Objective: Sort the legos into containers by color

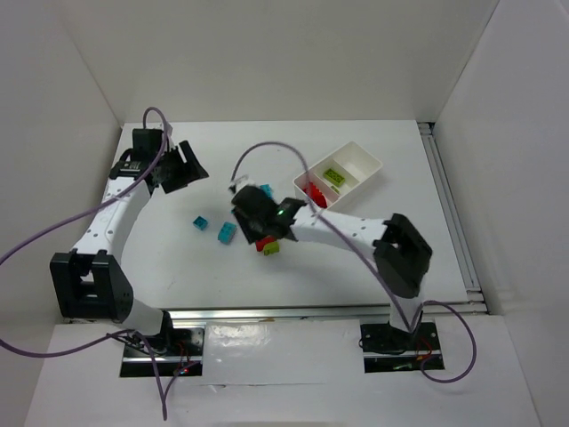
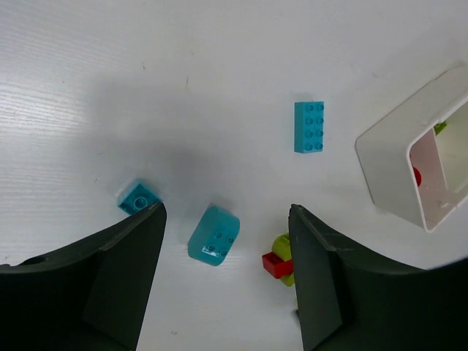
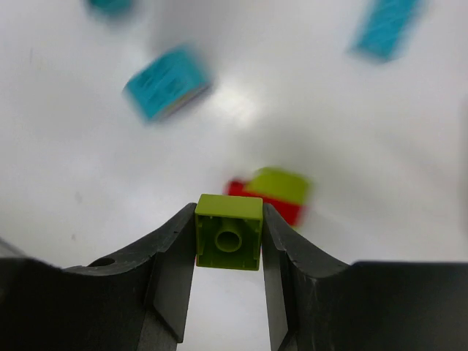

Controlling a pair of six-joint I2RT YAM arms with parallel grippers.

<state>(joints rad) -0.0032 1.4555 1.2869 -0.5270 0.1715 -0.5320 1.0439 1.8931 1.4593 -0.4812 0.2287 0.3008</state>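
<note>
Right up against the lens, saw the right gripper pinched shut on a lime green brick, hollow underside facing the camera, up off the tabletop. Couldn't get anything sharp behind it, just blurry cyan smears plus a red-and-lime pair. Found that same pair half tucked behind a finger in the left wrist view, so couldn't tell if clicked together or only touching.

Got the left gripper hanging over toward the far left corner of the tabletop, jaws well apart, gripping nothing. Counted three more around the middle of the tabletop: a long cyan brick, a tilted cyan brick, and a small cyan brick clipped by the left finger.

Spotted the white tray near the far right corner, chopped off by the frame edge in the left wrist view. Made out red pieces in the compartment nearest the arms and lime pieces in the middle one.

Noticed a pale label on the left arm, way too tiny to read. Had open tabletop along the near edge and the left side.
</note>
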